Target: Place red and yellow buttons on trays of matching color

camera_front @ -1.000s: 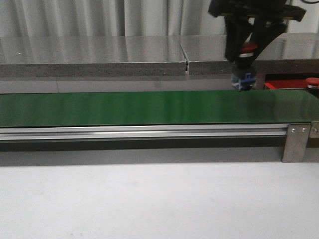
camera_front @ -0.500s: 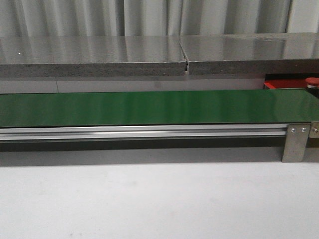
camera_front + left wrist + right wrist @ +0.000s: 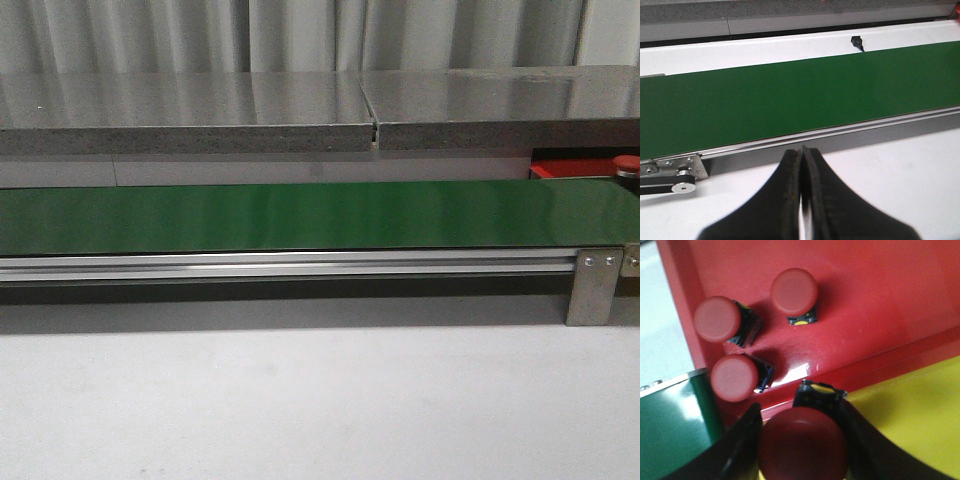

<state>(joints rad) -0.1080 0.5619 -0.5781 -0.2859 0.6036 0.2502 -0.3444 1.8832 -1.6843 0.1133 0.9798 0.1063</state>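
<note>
In the right wrist view my right gripper [image 3: 800, 412] is shut on a red button [image 3: 802, 447], which hangs over the border between the red tray [image 3: 865, 300] and a yellow tray [image 3: 912, 410]. Three more red buttons [image 3: 717, 319] [image 3: 794, 289] [image 3: 734, 377] stand on the red tray near its corner. My left gripper [image 3: 801, 151] is shut and holds nothing, above the white table beside the green belt [image 3: 790, 100]. The front view shows neither gripper, only a strip of the red tray [image 3: 565, 168] and one red button [image 3: 627, 163] at the far right.
The long green belt [image 3: 300, 215] crosses the front view on an aluminium rail [image 3: 290, 265] with a metal bracket [image 3: 597, 285]. A grey stone ledge [image 3: 200, 115] runs behind it. A small black clip [image 3: 856, 41] sits past the belt. The belt end [image 3: 670, 425] borders the red tray.
A few seconds ago my right arm hung over the belt's right end with the red button in its fingers. It has since left the front view.
</note>
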